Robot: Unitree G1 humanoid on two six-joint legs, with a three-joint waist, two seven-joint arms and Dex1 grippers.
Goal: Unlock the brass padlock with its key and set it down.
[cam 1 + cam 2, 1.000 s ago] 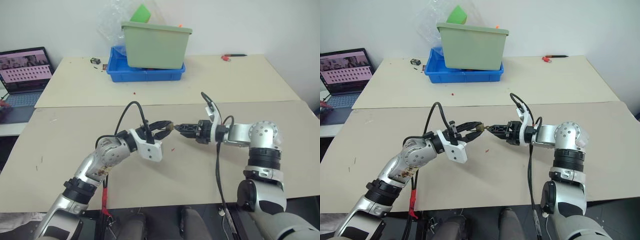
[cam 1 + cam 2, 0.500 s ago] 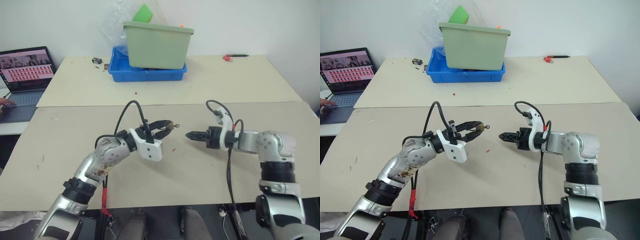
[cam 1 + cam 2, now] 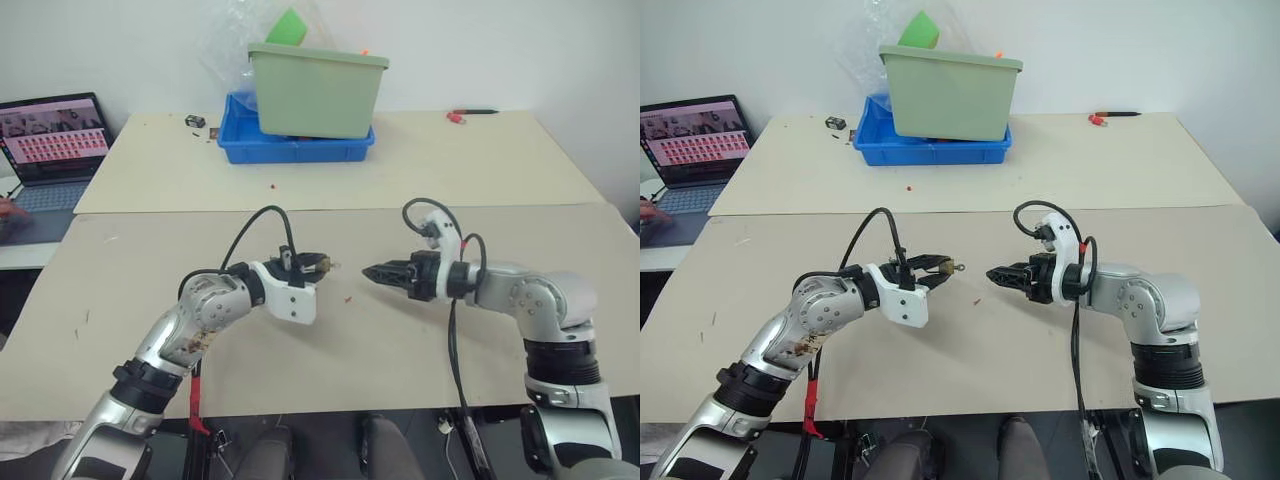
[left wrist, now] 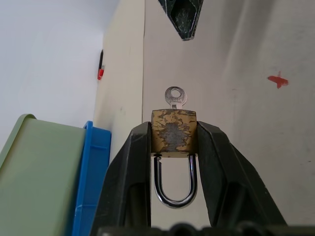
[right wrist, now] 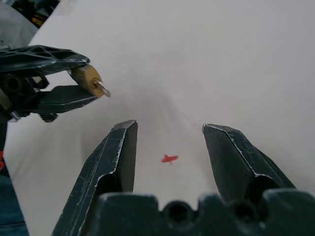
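Just left of the centre of the left eye view, the left gripper [image 3: 318, 264] is closed on the brass padlock [image 4: 173, 136], pinching its yellow body from both sides. In the left wrist view the silvery shackle [image 4: 173, 181] hangs back between the two fingers [image 4: 129, 167] popped open, its notched left end out of the body, and the key [image 4: 174, 96] sticks out of the far end of the padlock body, its round head pointing away from the gripper. The padlock is held in the air above the tabletop [image 3: 380, 340], not resting on it.

Facing it from the right of the frame's centre, the right gripper [image 3: 372, 272] is level with the left one and a short way apart from it. Its fingers [image 5: 119, 155] stand spread and hold nothing; in the right wrist view the bare tabletop and a small red mark [image 5: 169, 158] show between them. It does not touch the key or the padlock.

In the upper middle of the left eye view a green bin [image 3: 316, 90] sits in a blue tray [image 3: 290, 148]. A laptop [image 3: 48, 150] stands open at the left edge, and a red-tipped pen [image 3: 470, 114] lies in the upper right.
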